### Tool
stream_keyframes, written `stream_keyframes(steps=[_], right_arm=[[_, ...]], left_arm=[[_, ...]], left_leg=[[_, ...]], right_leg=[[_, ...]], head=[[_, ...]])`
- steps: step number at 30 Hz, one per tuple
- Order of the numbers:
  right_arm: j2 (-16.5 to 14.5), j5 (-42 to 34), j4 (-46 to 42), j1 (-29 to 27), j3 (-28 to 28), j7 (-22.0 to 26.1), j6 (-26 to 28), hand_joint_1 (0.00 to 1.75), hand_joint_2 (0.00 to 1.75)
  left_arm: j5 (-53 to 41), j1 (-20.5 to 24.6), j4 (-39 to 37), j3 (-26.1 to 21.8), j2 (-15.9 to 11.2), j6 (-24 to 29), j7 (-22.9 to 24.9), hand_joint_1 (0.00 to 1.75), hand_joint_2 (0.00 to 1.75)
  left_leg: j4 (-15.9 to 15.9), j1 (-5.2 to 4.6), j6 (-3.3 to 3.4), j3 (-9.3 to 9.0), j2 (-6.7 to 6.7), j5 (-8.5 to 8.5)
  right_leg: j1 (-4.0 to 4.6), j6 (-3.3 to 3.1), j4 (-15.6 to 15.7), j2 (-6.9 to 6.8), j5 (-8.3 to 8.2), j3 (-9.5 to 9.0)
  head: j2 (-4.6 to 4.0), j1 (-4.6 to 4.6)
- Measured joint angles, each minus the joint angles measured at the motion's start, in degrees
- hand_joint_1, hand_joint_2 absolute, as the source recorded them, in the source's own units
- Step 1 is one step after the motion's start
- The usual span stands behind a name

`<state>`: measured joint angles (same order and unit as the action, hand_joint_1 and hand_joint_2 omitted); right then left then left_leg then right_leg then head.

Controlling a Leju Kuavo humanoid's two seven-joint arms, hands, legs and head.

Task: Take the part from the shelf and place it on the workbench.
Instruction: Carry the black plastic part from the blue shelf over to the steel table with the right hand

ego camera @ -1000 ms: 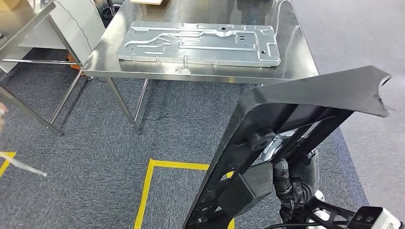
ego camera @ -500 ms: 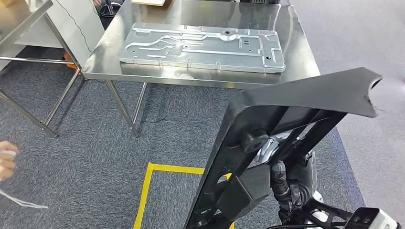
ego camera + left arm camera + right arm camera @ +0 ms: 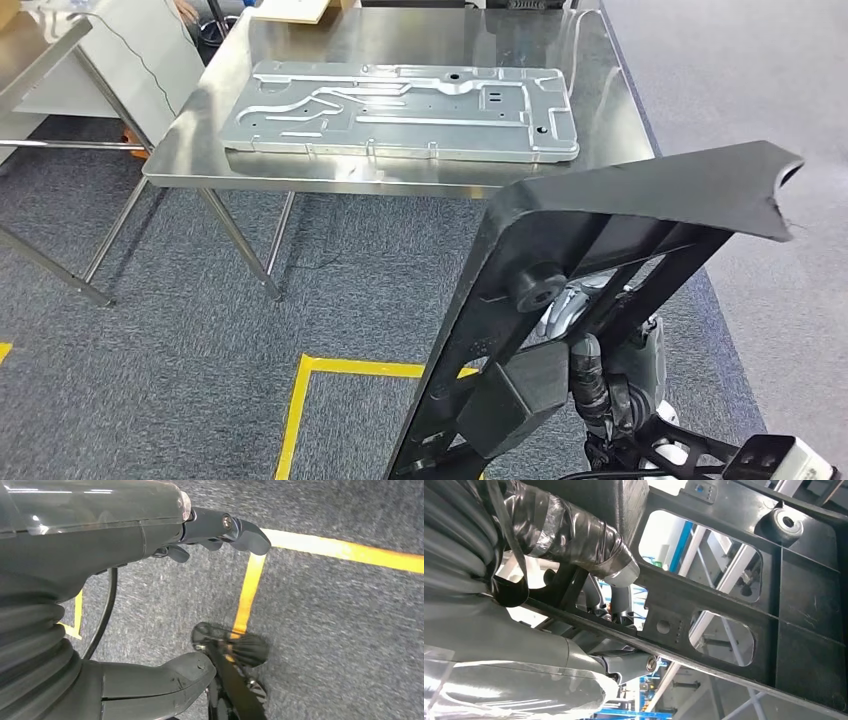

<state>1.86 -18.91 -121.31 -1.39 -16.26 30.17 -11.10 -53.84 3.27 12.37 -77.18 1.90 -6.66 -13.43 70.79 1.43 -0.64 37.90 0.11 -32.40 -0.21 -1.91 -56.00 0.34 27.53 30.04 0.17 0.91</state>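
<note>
Head view shows the right hand (image 3: 600,385) low at the right, its dark fingers wrapped round a bar of the black part (image 3: 620,215) and holding it up in front of the robot, well short of the workbench (image 3: 420,185). The part is a large flat frame of matt black plastic, tilted, with a broad upper edge ending in a notched corner, long slanted ribs, a round rubber-like stud and a boxy block near its lower end.

Right wrist view: the fingers (image 3: 574,535), wound in glossy dark tape, curl over a rib of the part (image 3: 804,625) and grip it. This face of the part carries rounded rectangular cut-outs, a round boss with a centre hole and small rows of holes.

Left wrist view: the left hand (image 3: 200,595) hangs over grey carpet (image 3: 340,630) crossed by yellow tape lines (image 3: 345,550). Its thumb and dark fingers (image 3: 240,530) stand apart, holding and touching nothing.

The workbench is polished steel on thin steel legs, with a reflective top. On it lies a metal panel (image 3: 400,110), a long pale-grey pressed sheet, flat, with raised channels, small holes and a turned-up rim. A second steel frame (image 3: 50,60) stands at the left of the workbench.
</note>
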Motion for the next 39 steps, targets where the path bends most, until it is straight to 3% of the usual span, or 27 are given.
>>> stream_keyframes(steps=[2,3,5,8,9,10,12,13,14,15,17,19,21,24,25,27,28,29,30,31,32,34,37,39], right_arm=[[0.0,-0.02,0.01,0.01,0.0,0.03,-0.04,1.75,1.75],[-0.01,-0.06,0.01,0.01,0.0,0.06,-0.05,1.75,1.75],[-0.01,-0.12,0.02,-0.02,0.0,0.1,-0.05,1.75,1.75],[-0.01,-0.16,-0.02,-0.1,0.0,0.11,-0.05,1.75,1.75],[0.0,-0.17,-0.05,-0.08,0.0,0.14,-0.05,1.75,1.75],[0.0,-0.17,-0.08,-0.09,0.0,0.16,-0.05,1.75,1.75],[0.01,-0.17,-0.09,-0.23,0.01,0.21,-0.05,1.75,1.75],[0.01,-0.17,-0.09,-0.34,0.01,0.21,-0.05,1.75,1.75],[0.01,-0.17,-0.09,-0.42,0.01,0.21,-0.05,1.75,1.75],[0.01,-0.17,-0.09,-0.45,0.02,0.21,-0.05,1.75,1.75],[0.01,-0.17,-0.09,-0.44,0.01,0.21,-0.05,1.75,1.75],[0.01,-0.17,-0.07,-0.41,0.0,0.21,-0.07,1.75,1.75],[0.01,-0.17,-0.06,-0.41,0.01,0.18,-0.11,1.75,1.75],[0.02,-0.19,-0.1,-0.4,0.02,0.17,-0.31,1.75,1.75],[0.01,-0.22,-0.11,-0.4,0.02,0.17,-0.37,1.75,1.75],[0.0,-0.3,-0.1,-0.42,0.02,0.16,-0.41,1.75,1.75],[-0.01,-0.34,-0.09,-0.48,0.02,0.15,-0.45,1.75,1.75],[-0.01,-0.37,-0.09,-0.53,0.02,0.14,-0.52,1.75,1.75],[0.0,-0.39,-0.09,-0.58,0.02,0.14,-0.58,1.75,1.75],[-0.01,-0.41,-0.09,-0.6,0.02,0.14,-0.64,1.75,1.75],[-0.02,-0.42,-0.09,-0.62,0.02,0.14,-0.66,1.75,1.75],[-0.05,-0.43,-0.08,-0.59,0.02,0.1,-0.62,1.75,1.75],[-0.09,-0.43,-0.07,-0.59,0.01,0.07,-0.42,1.75,1.75],[-0.09,-0.42,-0.08,-0.54,0.02,0.07,-0.36,1.75,1.75]], left_arm=[[-0.01,0.01,0.0,0.0,-0.04,-0.03,-0.04,0.0,1.75],[-0.01,0.02,0.0,0.0,-0.06,-0.04,-0.09,0.0,1.75],[-0.02,0.02,0.0,0.0,-0.1,-0.06,-0.19,0.0,1.75],[-0.04,0.01,0.0,0.0,-0.07,-0.08,-0.36,0.0,1.75],[-0.05,0.04,0.0,0.0,-0.05,-0.08,-0.39,0.0,1.75],[-0.07,0.07,0.0,0.0,-0.04,-0.09,-0.41,0.0,1.75],[-0.1,0.09,0.0,0.0,-0.04,-0.09,-0.43,0.0,1.75],[-0.12,0.07,0.0,0.0,-0.04,-0.09,-0.43,0.0,1.75],[-0.14,0.04,0.0,0.0,-0.04,-0.09,-0.43,0.0,1.75],[-0.15,0.03,0.0,0.0,-0.03,-0.09,-0.43,0.0,1.75],[-0.16,0.01,0.0,0.0,-0.02,-0.09,-0.43,0.0,1.75],[-0.16,0.08,0.0,0.0,0.03,-0.11,-0.43,0.0,1.75],[-0.18,0.17,0.0,0.0,0.09,-0.16,-0.43,0.0,1.75],[-0.19,0.3,0.0,0.0,0.14,-0.25,-0.48,0.0,1.75],[-0.19,0.34,0.0,0.0,0.13,-0.26,-0.5,0.0,1.75],[-0.19,0.3,0.0,0.0,0.1,-0.27,-0.51,0.0,1.75],[-0.19,0.2,0.0,0.0,0.09,-0.28,-0.51,0.0,1.75],[-0.19,0.08,0.0,0.0,0.08,-0.3,-0.51,0.0,1.75],[-0.19,-0.01,0.0,0.0,0.09,-0.32,-0.51,0.0,1.75],[-0.19,-0.05,0.0,0.0,0.08,-0.33,-0.52,0.0,1.75],[-0.19,-0.06,0.0,0.0,0.05,-0.33,-0.54,0.0,1.75],[-0.19,-0.02,0.0,-0.01,0.01,-0.32,-0.56,0.0,1.75],[-0.19,-0.03,0.0,-0.02,0.02,-0.32,-0.59,0.0,1.75],[-0.19,-0.03,0.0,-0.02,0.03,-0.32,-0.62,0.0,1.75]], left_leg=[[-7.61,-0.28,0.65,-2.53,-0.04,5.2],[-10.89,-0.47,0.95,-3.75,-0.07,6.66],[-13.62,-0.82,1.41,-4.74,-0.15,7.12],[-14.1,-0.68,2.14,-5.09,-0.21,6.85],[-14.28,-0.55,2.48,-5.4,-0.2,6.74],[-14.43,-0.45,2.8,-5.73,-0.17,6.59],[-14.38,-0.47,3.21,-6.18,-0.12,6.06],[-14.34,-0.49,3.25,-6.44,-0.12,5.77],[-14.3,-0.48,3.2,-6.81,-0.15,5.43],[-14.27,-0.46,3.11,-7.32,-0.19,5.04],[-14.33,-0.37,2.77,-8.54,-0.32,4.17],[-14.46,-0.43,2.12,-9.24,-0.45,3.45],[-15.02,-0.47,1.41,-9.6,-0.44,3.18],[-14.14,-0.45,0.58,-9.99,-0.29,2.1],[-11.58,-0.44,0.37,-8.91,-0.28,0.86],[-3.35,-0.37,0.03,-4.28,-0.27,-2.24],[0.37,-0.36,-0.12,-1.77,-0.27,-3.1],[2.22,-0.34,-0.21,-0.1,-0.26,-2.8],[1.77,-0.33,-0.23,0.42,-0.26,-1.26],[-1.03,-0.32,-0.15,-0.23,-0.25,1.33],[-5.15,-0.31,0.01,-1.6,-0.24,4.2],[-12.03,-0.52,0.51,-4.19,-0.27,7.3],[-13.98,-0.68,1.69,-5.08,-0.39,6.88],[-14.28,-0.56,2.59,-5.81,-0.43,6.53]], right_leg=[[0.14,0.27,0.03,0.11,0.86,-1.14],[0.24,0.52,-0.03,0.19,1.25,-1.45],[0.33,1.11,-0.08,0.33,1.72,-1.49],[0.16,2.08,-0.48,0.32,2.41,-1.53],[0.08,2.42,-2.05,0.25,3.3,-0.92],[-0.04,2.71,-4.92,0.18,4.67,0.46],[-0.25,3.16,-13.13,0.07,7.75,5.27],[-0.38,3.32,-16.3,0.04,8.26,7.52],[-0.49,3.42,-17.45,0.01,7.52,8.84],[-0.56,3.45,-16.4,-0.01,5.59,9.08],[-0.58,3.12,-9.1,-0.09,0.16,6.67],[-0.23,2.5,-3.18,-0.2,-2.37,4.3],[0.13,1.93,-1.56,-0.14,-2.03,3.55],[-0.41,0.97,-0.11,-0.02,-1.82,2.16],[-0.59,0.62,0.25,-0.09,-1.7,1.6],[-0.5,0.2,0.39,-0.23,-1.19,0.97],[-0.47,0.16,0.38,-0.2,-0.91,0.72],[-0.45,0.18,0.37,-0.13,-0.57,0.37],[-0.45,0.25,0.35,-0.07,-0.19,-0.1],[-0.46,0.38,0.34,-0.01,0.26,-0.75],[-0.47,0.58,0.36,0.01,0.75,-1.38],[-0.26,1.2,0.36,0.08,1.72,-2.23],[-0.08,2.17,0.26,0.23,2.03,-2.55],[-0.24,2.73,-1.66,0.1,2.74,-2.19]], head=[[0.0,-0.02],[0.0,-0.01],[0.0,-0.01],[0.0,-0.01],[0.0,-0.02],[0.0,-0.02],[0.0,-0.02],[0.0,-0.03],[0.0,-0.02],[0.0,-0.02],[0.0,-0.03],[0.0,-0.02],[0.0,0.0],[0.0,0.01],[0.0,0.02],[0.0,0.03],[0.0,0.03],[0.0,0.04],[0.0,0.04],[0.0,0.03],[0.0,0.03],[0.0,0.03],[0.0,0.03],[0.0,0.02]])
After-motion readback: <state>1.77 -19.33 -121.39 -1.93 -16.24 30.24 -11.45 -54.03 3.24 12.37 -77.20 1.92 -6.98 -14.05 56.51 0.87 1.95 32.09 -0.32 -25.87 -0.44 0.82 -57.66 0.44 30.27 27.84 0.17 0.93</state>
